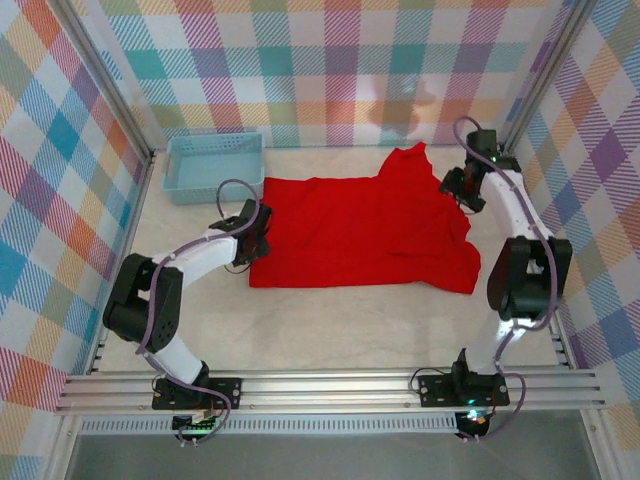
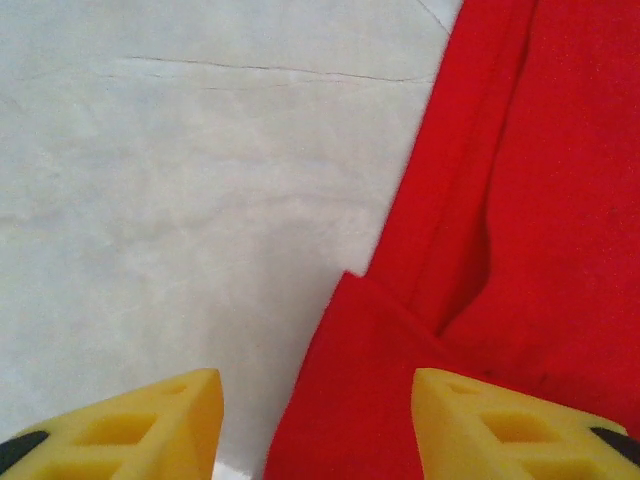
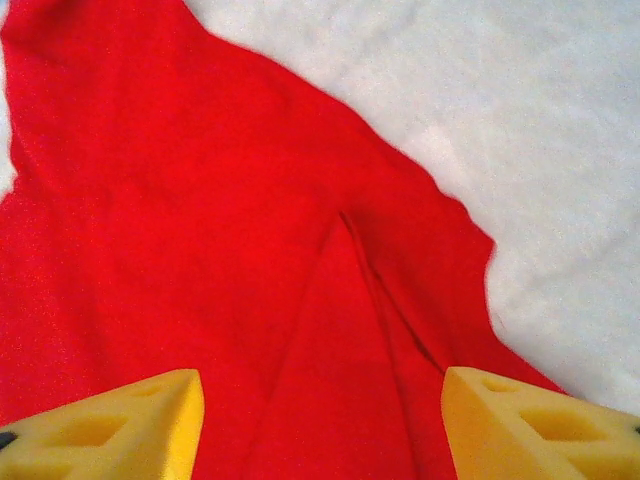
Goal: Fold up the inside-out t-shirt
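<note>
The bright red t-shirt [image 1: 360, 232] lies spread flat on the pale table, wider than the basket, with one sleeve reaching up toward the back wall. My left gripper [image 1: 255, 228] is open at the shirt's left edge; in the left wrist view the cloth's edge [image 2: 470, 300] runs between the yellow fingers [image 2: 150, 420], bare table on their left. My right gripper [image 1: 462, 190] is open over the shirt's right side. In the right wrist view a crease in the red cloth [image 3: 300, 300] lies between the spread yellow fingers [image 3: 530, 425].
A light-blue plastic basket [image 1: 214, 166] stands at the back left, just beyond the shirt's corner. Plaid walls enclose the table on three sides. Bare pale tabletop [image 1: 340, 330] runs between the shirt and the front rail.
</note>
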Available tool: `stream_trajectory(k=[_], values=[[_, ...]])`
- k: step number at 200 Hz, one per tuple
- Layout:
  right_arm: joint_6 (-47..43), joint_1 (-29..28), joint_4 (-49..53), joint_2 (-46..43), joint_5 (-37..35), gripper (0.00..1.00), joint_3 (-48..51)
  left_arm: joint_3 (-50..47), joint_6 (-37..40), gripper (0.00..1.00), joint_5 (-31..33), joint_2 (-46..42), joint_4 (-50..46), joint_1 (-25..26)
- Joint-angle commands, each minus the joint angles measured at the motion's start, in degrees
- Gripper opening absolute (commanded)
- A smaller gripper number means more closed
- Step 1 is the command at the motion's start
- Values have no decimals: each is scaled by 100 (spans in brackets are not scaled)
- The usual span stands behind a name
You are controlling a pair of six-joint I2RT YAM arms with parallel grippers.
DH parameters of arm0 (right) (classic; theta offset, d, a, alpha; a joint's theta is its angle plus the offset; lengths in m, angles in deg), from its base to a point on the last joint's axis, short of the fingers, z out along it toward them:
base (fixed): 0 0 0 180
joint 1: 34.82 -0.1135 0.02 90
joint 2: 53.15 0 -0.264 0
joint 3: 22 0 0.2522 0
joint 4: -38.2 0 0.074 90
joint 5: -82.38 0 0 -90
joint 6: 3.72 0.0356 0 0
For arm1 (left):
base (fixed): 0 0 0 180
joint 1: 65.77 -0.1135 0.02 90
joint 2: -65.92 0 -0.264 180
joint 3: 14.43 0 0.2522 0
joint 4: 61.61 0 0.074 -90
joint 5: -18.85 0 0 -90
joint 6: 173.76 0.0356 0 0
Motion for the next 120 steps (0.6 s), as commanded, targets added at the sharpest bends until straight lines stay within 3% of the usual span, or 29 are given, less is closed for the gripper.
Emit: stream_trajectory(k=[1,18,40,61,78,95,120], values=[[-66,-28,-2,-1146,105,67,1074,-50,135,59,375,-758,-243,572],[59,-15,-250,-1793,603,67,2055,-233,249,59,-95,-855,189,939],[198,-11,-428,-2204,1281,67,2942,-584,241,59,-1085,-562,1064,1018],[347,-13,-589,-2249,1766,67,3462,-557,284,59,-1269,-49,1310,994],[522,-16,-717,-2133,1649,69,3721,-589,286,60,-1402,228,1471,874],[681,27,-810,-1869,1165,77,3817,-765,220,60,-1671,412,1715,600],[975,419,-1054,-1362,987,83,3827,-1062,169,62,-1825,509,1867,288]])
